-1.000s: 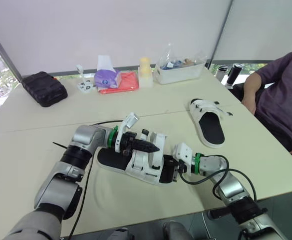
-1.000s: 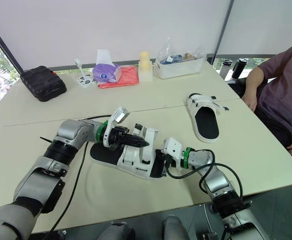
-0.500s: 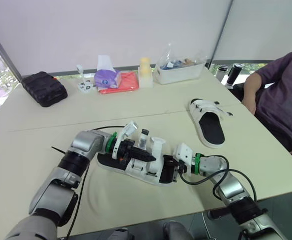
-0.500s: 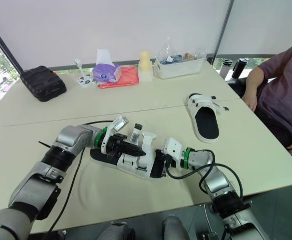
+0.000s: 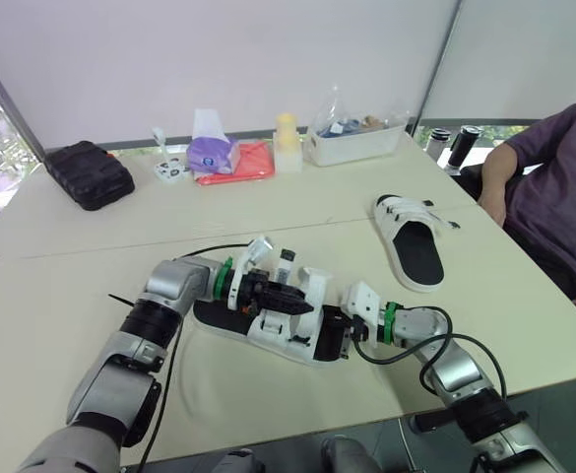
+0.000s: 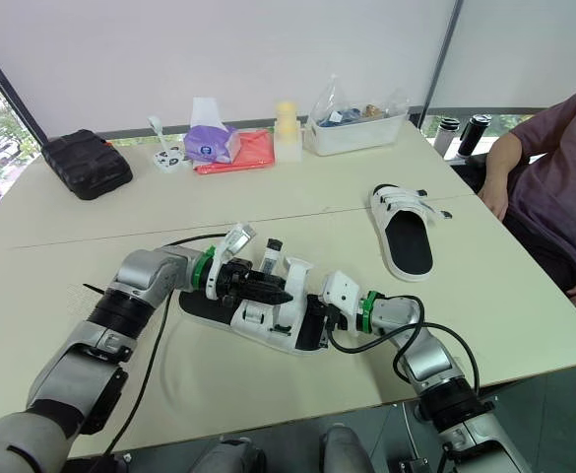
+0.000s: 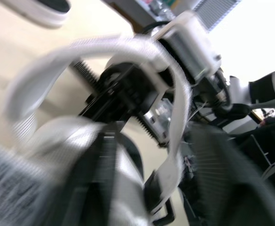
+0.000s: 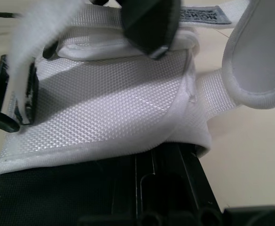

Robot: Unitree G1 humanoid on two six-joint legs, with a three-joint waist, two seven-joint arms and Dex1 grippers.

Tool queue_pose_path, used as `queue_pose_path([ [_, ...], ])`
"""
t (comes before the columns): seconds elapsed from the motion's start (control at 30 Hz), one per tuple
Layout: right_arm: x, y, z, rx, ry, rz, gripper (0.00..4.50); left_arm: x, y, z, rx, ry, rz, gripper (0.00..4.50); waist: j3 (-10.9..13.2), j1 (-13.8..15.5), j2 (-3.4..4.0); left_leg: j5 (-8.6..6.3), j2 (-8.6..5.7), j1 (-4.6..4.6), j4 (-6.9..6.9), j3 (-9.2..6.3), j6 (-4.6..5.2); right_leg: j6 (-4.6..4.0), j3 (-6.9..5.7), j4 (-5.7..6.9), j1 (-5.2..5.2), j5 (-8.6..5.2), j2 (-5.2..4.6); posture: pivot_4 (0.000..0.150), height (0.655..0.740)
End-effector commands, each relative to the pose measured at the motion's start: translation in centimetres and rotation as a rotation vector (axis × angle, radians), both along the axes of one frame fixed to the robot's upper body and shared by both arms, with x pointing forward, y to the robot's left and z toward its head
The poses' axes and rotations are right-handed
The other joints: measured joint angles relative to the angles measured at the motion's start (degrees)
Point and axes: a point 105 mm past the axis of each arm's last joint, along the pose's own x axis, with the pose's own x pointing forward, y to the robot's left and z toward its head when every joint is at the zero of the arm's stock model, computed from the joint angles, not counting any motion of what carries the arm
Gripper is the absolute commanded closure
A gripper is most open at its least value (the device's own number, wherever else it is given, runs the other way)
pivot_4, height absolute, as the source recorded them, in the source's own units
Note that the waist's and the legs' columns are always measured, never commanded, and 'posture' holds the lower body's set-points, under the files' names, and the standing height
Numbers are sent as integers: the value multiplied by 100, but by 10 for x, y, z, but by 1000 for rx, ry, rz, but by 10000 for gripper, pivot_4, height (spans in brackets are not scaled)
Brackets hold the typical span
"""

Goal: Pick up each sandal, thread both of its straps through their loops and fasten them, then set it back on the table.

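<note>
Looks about half done: far black-soled, white-strapped sandal [image 5: 413,241] lying fastened on the cream table [image 5: 268,202]. Left to thread: loose straps of the near matching sandal [image 5: 268,330], sole end pinched in the right gripper [image 5: 335,335]. Grip of the left gripper [image 5: 292,301], in among those straps, opening.

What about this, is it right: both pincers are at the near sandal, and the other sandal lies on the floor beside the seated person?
Not quite: the left eye view shows the other sandal on the table beside the seated person, not on the floor. Otherwise yes: left pincer and right pincer are at the near sandal.
</note>
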Motion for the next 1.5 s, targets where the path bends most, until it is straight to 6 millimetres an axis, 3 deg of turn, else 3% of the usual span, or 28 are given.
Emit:
queue_pose_path([
  [0.03,-7,-9,-35,-90,120,-39,45000,-3,7,12,-20,-18,21,13516,0,-7,0,0,0,0,-1,0,0,0,0,0,0,0,0,1500,7400],
  [0.13,-7,-9,-36,-90,122,-40,45000,-12,10,12,-13,-27,13,13516,0,-15,1,0,1,0,-6,0,0,-3,0,0,-4,1,0,1500,7400],
  [0.33,-5,-7,-36,-87,122,-41,45000,-33,10,-6,53,-97,-25,13516,0,-3,0,1,2,1,-8,0,-2,-8,1,0,-4,4,-1,1500,7400],
  [0.6,-4,-6,-35,-86,120,-38,45000,-26,-4,-13,78,-180,33,13516,0,-4,0,1,2,1,-8,0,-3,-1,1,0,-3,0,-1,1500,7400],
  [0.7,-4,-7,-34,-86,119,-40,45000,-21,-8,-15,83,-198,56,21921,0,5,0,1,2,1,-8,0,-3,-1,1,-1,-2,0,-1,1500,7400],
  [0.83,-3,-7,-34,-85,118,-43,45000,-21,-10,-12,67,-203,55,41656,0,4,0,2,2,2,-8,0,-4,-1,1,-1,-1,0,-1,1500,7400],
  [0.87,-3,-8,-34,-85,118,-44,45000,-21,-10,-8,58,-199,53,44334,0,5,0,2,2,1,-8,0,-4,-1,1,-1,-1,0,-1,1500,7400],
  [1.23,-4,-7,-35,-84,120,-42,45000,-25,-2,40,-99,32,49,44334,0,-12,-1,2,2,0,-8,-2,-3,7,-1,-1,-3,-5,1,1500,7400],
  [1.5,-2,-4,-35,-81,117,-40,45000,-27,2,15,-3,8,42,44334,0,-23,-1,4,3,2,-13,-1,-8,-2,0,-1,-4,0,1,1500,7400],
])
